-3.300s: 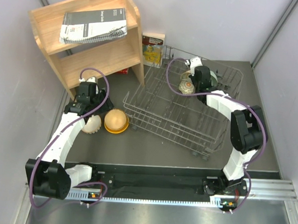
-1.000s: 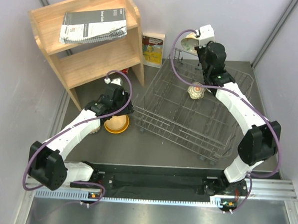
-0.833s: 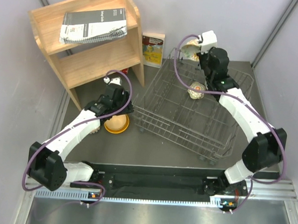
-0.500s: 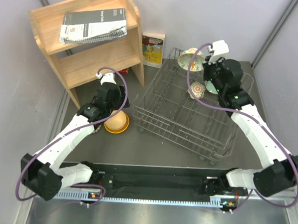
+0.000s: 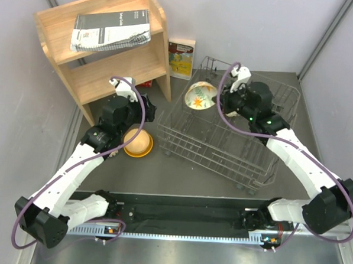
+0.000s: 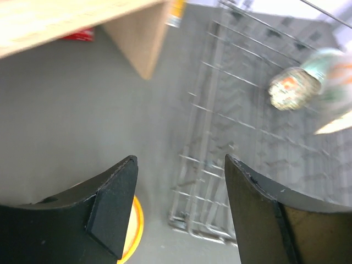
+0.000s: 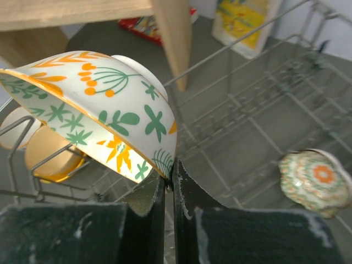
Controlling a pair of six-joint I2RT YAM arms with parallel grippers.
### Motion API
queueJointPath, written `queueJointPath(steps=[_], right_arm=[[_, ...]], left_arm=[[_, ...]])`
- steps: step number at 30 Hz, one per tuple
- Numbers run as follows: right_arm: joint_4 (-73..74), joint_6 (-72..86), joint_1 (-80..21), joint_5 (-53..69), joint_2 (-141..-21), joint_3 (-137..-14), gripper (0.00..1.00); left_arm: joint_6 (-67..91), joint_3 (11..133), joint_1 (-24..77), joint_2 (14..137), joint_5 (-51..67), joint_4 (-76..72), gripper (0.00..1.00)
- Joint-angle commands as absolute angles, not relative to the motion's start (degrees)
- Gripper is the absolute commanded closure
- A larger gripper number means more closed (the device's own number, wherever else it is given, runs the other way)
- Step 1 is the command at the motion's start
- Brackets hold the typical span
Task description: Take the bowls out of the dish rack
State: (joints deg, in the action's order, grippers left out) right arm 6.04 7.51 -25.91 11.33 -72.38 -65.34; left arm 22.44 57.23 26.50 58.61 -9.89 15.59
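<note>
My right gripper (image 5: 219,102) (image 7: 171,177) is shut on the rim of a white bowl (image 5: 199,96) (image 7: 104,110) painted with green and orange leaves. The bowl hangs tilted above the far left part of the grey wire dish rack (image 5: 223,140) (image 7: 247,126) (image 6: 236,110). A small scalloped patterned bowl (image 7: 316,179) (image 6: 291,91) sits inside the rack. An orange-yellow bowl (image 5: 139,143) (image 6: 135,225) (image 7: 52,162) rests on the table left of the rack, with a cream bowl (image 7: 14,129) beside it. My left gripper (image 5: 141,106) (image 6: 180,165) hangs open and empty above the orange bowl.
A wooden shelf (image 5: 104,45) with a spiral notebook (image 5: 111,29) on top stands at the back left. A yellow and white booklet (image 5: 181,58) leans on the back wall. Something red (image 5: 145,83) lies under the shelf. Walls close in both sides.
My right gripper has carried the leaf-painted bowl left and higher, over the rack's far left. My left arm has drawn back from the orange bowl and its jaws have widened.
</note>
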Motion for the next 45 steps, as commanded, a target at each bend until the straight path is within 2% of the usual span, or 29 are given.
queueJointPath(steps=[1, 2, 6, 18, 39, 45], right_arm=[[0.4, 10.0, -31.9, 8.9, -75.3, -68.0, 1.0], [0.6, 9.9, -33.5, 8.4, -77.0, -69.0, 1.0], [0.5, 10.7, -35.2, 7.1, -80.0, -71.2, 1.0], [0.4, 10.6, -38.3, 6.1, -85.1, -76.6, 1.0], [0.4, 14.5, -42.9, 11.6, -85.2, -78.3, 1.0], [-0.9, 16.4, -43.3, 14.2, -84.7, -77.9, 1.0]], left_arm=[[21.3, 58.4, 26.5, 57.7, -0.3, 11.3, 0.31], [21.8, 58.4, 26.5, 57.6, 3.7, 11.0, 0.31], [21.9, 59.4, 26.6, 57.0, 6.9, 11.3, 0.31], [21.6, 58.4, 26.8, 56.0, 9.2, 11.5, 0.33], [18.8, 51.6, 26.9, 55.4, -1.5, 4.5, 0.34], [19.2, 49.7, 26.9, 55.6, -2.7, 1.1, 0.45]])
